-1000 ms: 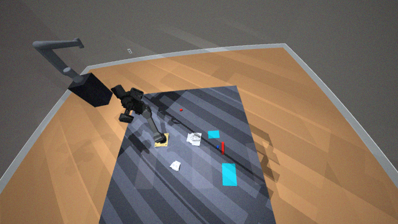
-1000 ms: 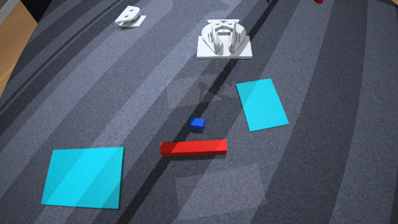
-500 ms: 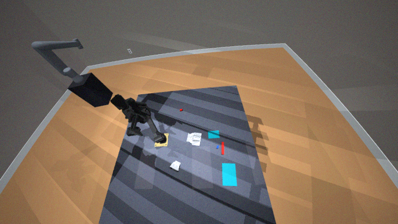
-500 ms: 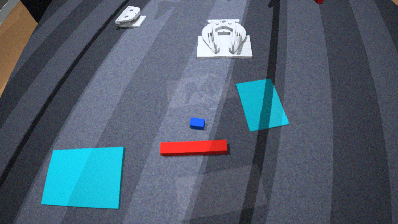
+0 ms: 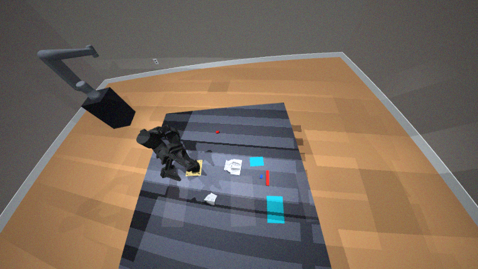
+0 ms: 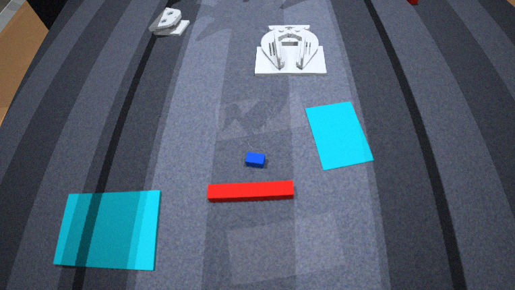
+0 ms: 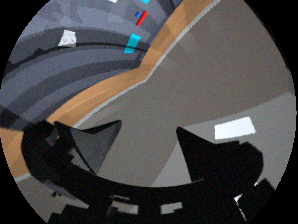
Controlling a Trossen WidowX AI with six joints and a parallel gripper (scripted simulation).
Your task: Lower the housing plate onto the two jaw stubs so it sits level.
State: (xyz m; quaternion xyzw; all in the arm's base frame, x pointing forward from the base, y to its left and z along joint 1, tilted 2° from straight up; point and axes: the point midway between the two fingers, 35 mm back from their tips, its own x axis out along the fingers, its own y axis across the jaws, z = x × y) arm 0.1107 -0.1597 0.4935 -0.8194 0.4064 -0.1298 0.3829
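Observation:
The white housing plate [image 5: 210,198] [image 6: 172,17] [image 7: 68,38], with two round holes, rests tilted on a small white stand [image 6: 183,27], away from the jaws. The two white jaws, left jaw [image 6: 267,38] and right jaw [image 6: 313,38], sit side by side on the white base [image 5: 237,172] [image 6: 265,67]; nothing covers them. Whether their stubs line up is too small to tell. My gripper [image 7: 149,125] is open and empty, raised well away from the plate and jaws, and in the wrist view it faces the wall. In the top view the folded arm hides which part is the fingers.
A blue block [image 5: 261,176] [image 6: 255,159], a red bar [image 5: 267,177] [image 6: 250,191], a small cyan sheet [image 5: 256,161] [image 6: 338,135] and a large cyan sheet [image 5: 275,209] [image 6: 108,230] lie beyond the base. A red block [image 5: 217,131] lies at the far side. The arm stands on a yellow plate [image 5: 200,163].

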